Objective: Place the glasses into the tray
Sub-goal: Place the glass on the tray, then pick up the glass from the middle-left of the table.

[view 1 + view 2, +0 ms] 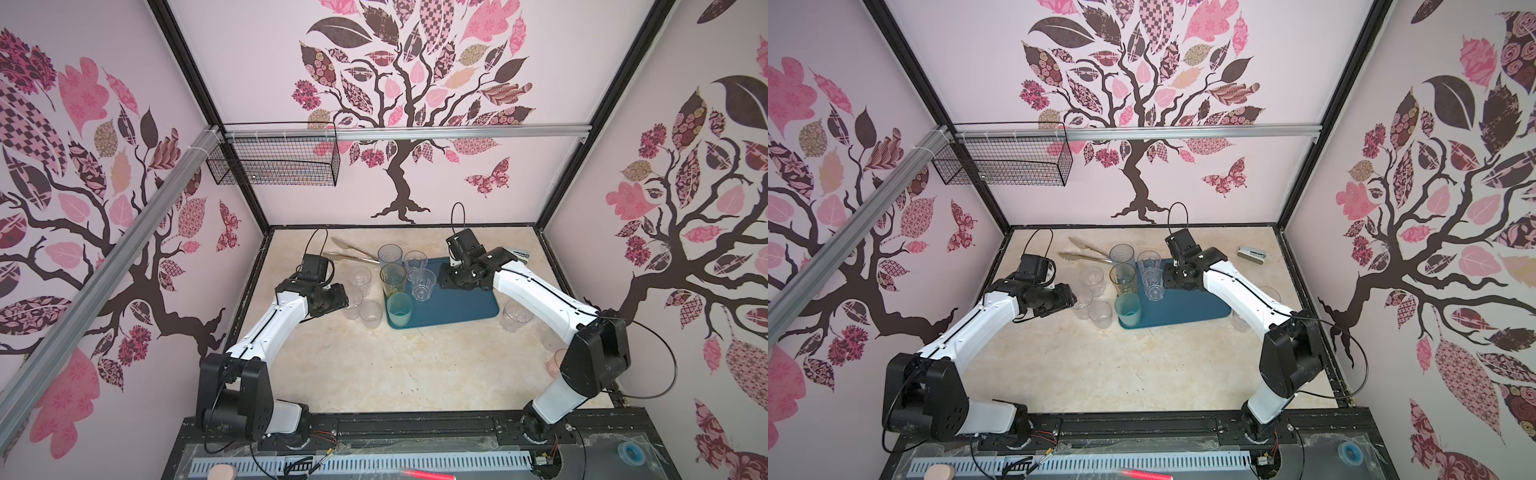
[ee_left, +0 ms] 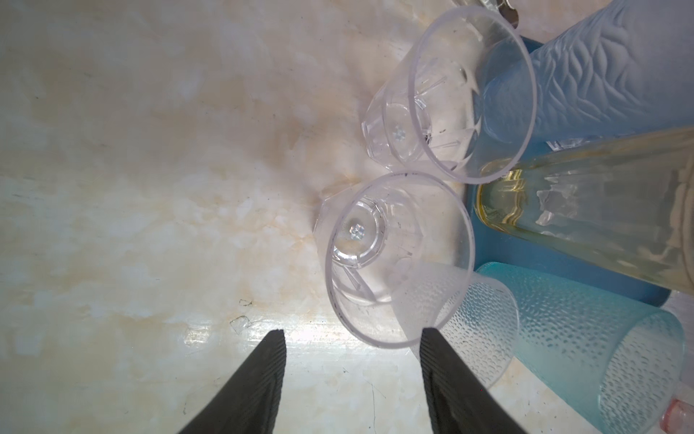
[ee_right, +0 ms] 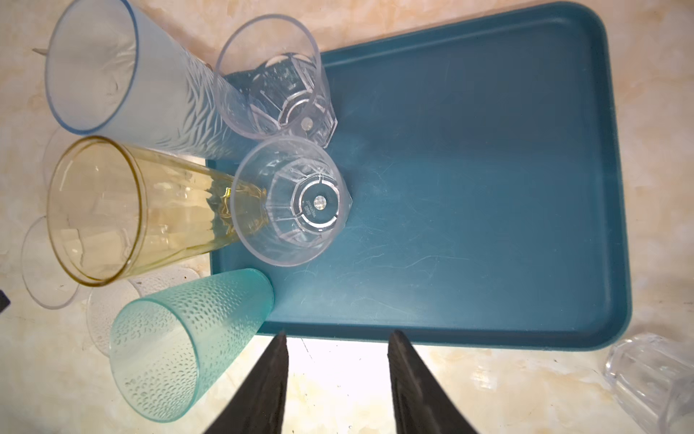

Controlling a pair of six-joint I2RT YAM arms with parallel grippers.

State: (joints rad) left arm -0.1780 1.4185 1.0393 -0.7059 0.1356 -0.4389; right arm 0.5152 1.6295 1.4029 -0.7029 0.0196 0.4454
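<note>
Left fingers (image 2: 259,379): moderately apart, empty, one tip just beside the rim of a short clear glass (image 2: 398,259) standing on the marbled surface (image 2: 150,188).
Right fingers (image 3: 270,379): partly apart, empty, above the tray (image 3: 488,188) edge.
Tray holds a blue-grey glass (image 3: 112,75), amber glass (image 3: 112,210), teal glass (image 3: 169,338) and two clear glasses (image 3: 293,203), all at one end.
Walls (image 1: 249,62): pink tree pattern.

Five glasses (image 1: 423,284) bunched at tray (image 1: 465,303) left end. Three more glasses (image 1: 359,277) on table (image 1: 395,365) left of tray, several glasses (image 1: 516,315) right of it. Tongs (image 1: 353,251) behind the left three.
</note>
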